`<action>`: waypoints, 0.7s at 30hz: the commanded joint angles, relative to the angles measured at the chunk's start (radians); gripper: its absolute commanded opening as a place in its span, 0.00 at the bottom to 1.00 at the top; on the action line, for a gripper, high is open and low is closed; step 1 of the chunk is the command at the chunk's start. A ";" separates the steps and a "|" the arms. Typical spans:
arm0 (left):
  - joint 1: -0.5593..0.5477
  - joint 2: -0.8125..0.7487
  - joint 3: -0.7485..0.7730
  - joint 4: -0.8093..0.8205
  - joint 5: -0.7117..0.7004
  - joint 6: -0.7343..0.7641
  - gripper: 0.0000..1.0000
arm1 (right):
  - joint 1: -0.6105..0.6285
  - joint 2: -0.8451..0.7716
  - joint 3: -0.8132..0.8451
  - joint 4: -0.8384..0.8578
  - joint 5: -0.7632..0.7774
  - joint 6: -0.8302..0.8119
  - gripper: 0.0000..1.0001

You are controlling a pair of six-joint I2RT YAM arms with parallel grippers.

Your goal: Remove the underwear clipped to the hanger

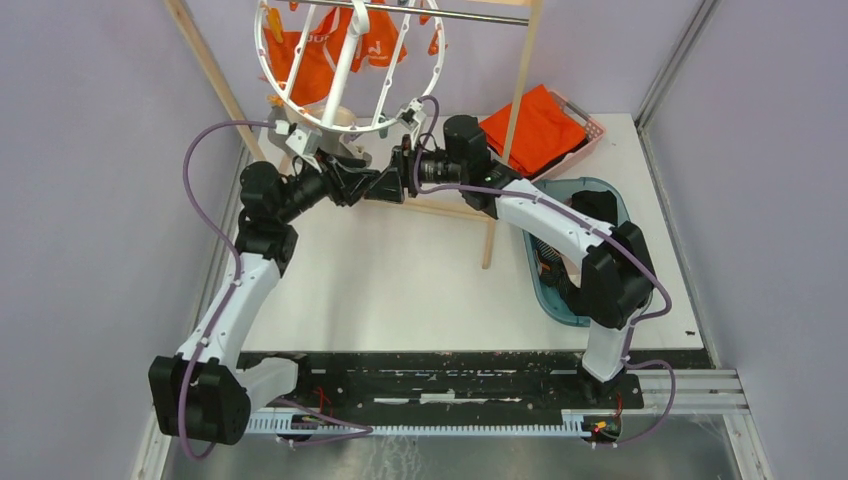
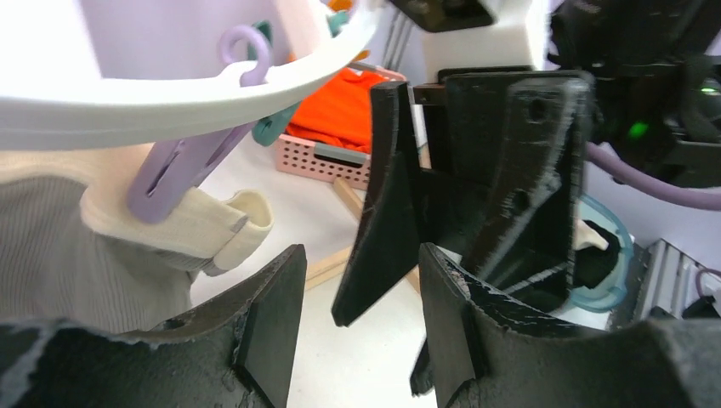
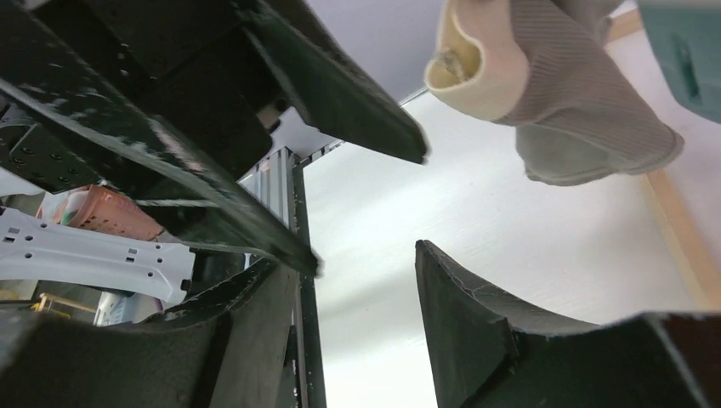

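I am holding the left gripper [image 2: 357, 327] and right gripper [image 3: 361, 331] spread apart, nose to nose below the hanger [image 2: 170, 93]; the beige underwear [image 2: 76, 255] is hanging there from a lilac peg [image 2: 174, 170].

The hanger [image 1: 346, 66] runs off the top edge.

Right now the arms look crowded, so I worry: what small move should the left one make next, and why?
Probably ease the left gripper sideways onto the beige-grey underwear: its jaws stand open, the garment hangs from a lilac peg beside them, with the right gripper close ahead.
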 commanded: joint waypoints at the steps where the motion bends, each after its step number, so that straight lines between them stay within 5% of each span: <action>1: -0.004 0.019 0.053 0.044 -0.075 -0.025 0.59 | 0.008 0.014 0.126 -0.134 -0.003 -0.114 0.61; 10: -0.004 -0.145 -0.041 -0.145 -0.244 0.309 0.67 | -0.005 -0.178 -0.104 -0.121 0.062 -0.260 0.61; 13: -0.009 -0.127 -0.083 -0.106 -0.167 0.291 0.73 | -0.007 -0.229 -0.120 -0.145 0.061 -0.289 0.62; 21: -0.017 -0.150 -0.167 -0.024 -0.237 0.319 0.77 | -0.013 -0.310 -0.190 -0.129 0.064 -0.318 0.63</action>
